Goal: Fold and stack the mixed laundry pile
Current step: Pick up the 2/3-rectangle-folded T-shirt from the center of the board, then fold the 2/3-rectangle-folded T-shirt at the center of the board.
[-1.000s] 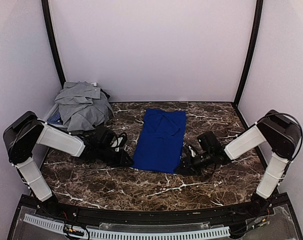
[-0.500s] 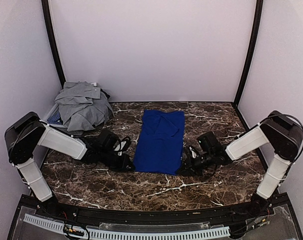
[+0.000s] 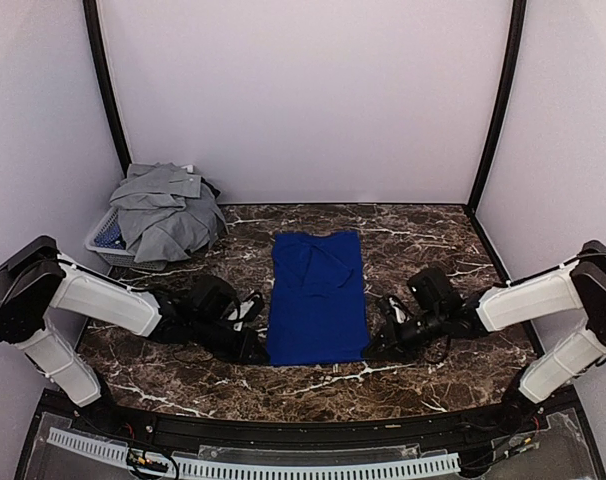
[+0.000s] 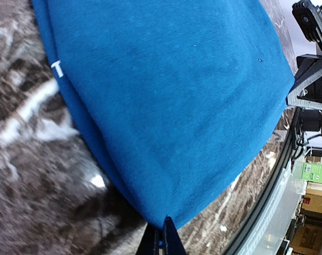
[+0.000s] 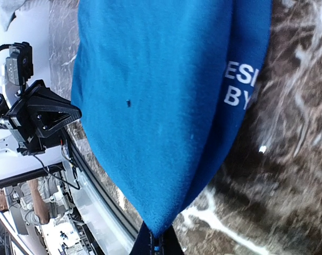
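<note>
A royal-blue T-shirt [image 3: 318, 298] lies flat as a long rectangle in the middle of the marble table. My left gripper [image 3: 260, 353] is shut on its near-left corner, and my right gripper [image 3: 376, 351] is shut on its near-right corner. The left wrist view shows the blue cloth [image 4: 166, 101] running to a point pinched between the jaws of the left gripper [image 4: 162, 237]. The right wrist view shows the same with the shirt [image 5: 155, 101], its white print [image 5: 239, 84] along one edge, and the right gripper [image 5: 157, 243]. The rest of the mixed laundry pile [image 3: 165, 208], mostly light-grey cloth, is heaped at the back left.
A mesh basket [image 3: 104, 240] sits under the grey heap at the back-left corner. Black frame posts [image 3: 495, 100] stand at the back corners, with white walls close on three sides. The table's near rail [image 3: 283, 425] runs just below the shirt's near hem.
Both grippers have closed on the shirt's near corners. Both arms have drawn toward the near edge, dragging the blue shirt with them and squaring its near hem.
</note>
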Motion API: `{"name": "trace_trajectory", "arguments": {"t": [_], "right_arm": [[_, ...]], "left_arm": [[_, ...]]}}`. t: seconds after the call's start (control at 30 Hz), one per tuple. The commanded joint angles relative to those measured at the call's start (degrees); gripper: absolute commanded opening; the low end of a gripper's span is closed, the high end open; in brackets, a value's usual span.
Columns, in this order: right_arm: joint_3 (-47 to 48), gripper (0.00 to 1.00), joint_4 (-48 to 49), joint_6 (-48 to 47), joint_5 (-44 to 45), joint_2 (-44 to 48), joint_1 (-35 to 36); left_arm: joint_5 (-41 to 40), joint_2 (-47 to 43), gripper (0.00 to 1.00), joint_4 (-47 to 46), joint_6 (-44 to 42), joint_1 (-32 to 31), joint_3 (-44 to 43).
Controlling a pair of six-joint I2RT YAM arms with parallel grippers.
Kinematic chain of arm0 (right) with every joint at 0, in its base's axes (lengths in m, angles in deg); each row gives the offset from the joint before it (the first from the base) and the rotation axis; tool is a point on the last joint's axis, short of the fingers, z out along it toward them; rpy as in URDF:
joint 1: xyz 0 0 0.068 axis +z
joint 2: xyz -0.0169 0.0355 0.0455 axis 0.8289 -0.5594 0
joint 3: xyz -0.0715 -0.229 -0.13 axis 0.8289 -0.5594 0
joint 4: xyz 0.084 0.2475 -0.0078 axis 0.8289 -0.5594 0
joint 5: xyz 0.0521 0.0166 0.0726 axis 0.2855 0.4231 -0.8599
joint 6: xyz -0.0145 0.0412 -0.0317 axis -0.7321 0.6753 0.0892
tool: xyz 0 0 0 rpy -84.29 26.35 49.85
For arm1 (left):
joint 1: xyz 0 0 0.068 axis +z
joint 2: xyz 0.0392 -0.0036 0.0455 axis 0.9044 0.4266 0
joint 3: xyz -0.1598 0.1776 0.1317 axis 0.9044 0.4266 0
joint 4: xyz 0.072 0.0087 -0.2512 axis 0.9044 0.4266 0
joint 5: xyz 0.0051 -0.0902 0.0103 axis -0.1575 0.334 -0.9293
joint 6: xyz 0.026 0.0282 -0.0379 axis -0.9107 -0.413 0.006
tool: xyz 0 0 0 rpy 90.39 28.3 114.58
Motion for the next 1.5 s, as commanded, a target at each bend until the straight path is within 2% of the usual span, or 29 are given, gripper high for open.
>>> {"name": "trace_trajectory", "arguments": {"t": [0.0, 0.13, 0.27, 0.5, 0.77, 0.97, 1.13, 1.3, 1.47], "right_arm": [[-1.3, 0.0, -3.9, 1.1, 1.1, 6.4, 1.4], [1.3, 0.0, -9.9, 0.1, 3.2, 10.1, 1.2], [5.5, 0.0, -14.1, -2.8, 4.6, 9.8, -1.2], [13.5, 0.0, -14.8, -7.9, 1.9, 3.7, -8.7], [30.6, 0.0, -18.8, -16.4, -0.1, -10.7, -15.3], [41.5, 0.0, -19.2, -18.7, -0.6, -21.1, -19.3], [48.3, 0.0, -17.8, -19.5, -0.8, -30.8, -20.0], [49.6, 0.0, -15.6, -19.8, -1.2, -38.7, -19.9], [43.1, 0.0, -12.0, -18.6, -2.1, -37.4, -18.4]], "left_arm": [[0.8, -4.7, 0.0, 4.9, 1.4, -1.3, 0.7], [-1.0, -8.4, 0.0, 9.0, 1.5, -1.3, -1.6], [-2.7, -9.1, 0.0, 12.9, 0.4, 0.0, -6.3], [-2.2, -6.3, 0.0, 14.9, -2.9, 8.4, -13.5], [-0.6, 6.0, 0.0, 15.7, -8.0, 14.4, -27.9], [-1.2, 16.5, 0.0, 13.9, -9.2, 17.8, -38.4], [-1.2, 25.8, 0.0, 13.1, -9.5, 18.7, -45.1], [-0.8, 32.3, 0.0, 12.2, -9.1, 18.6, -46.9], [-0.9, 31.5, 0.0, 12.5, -8.7, 18.6, -42.0]]}}
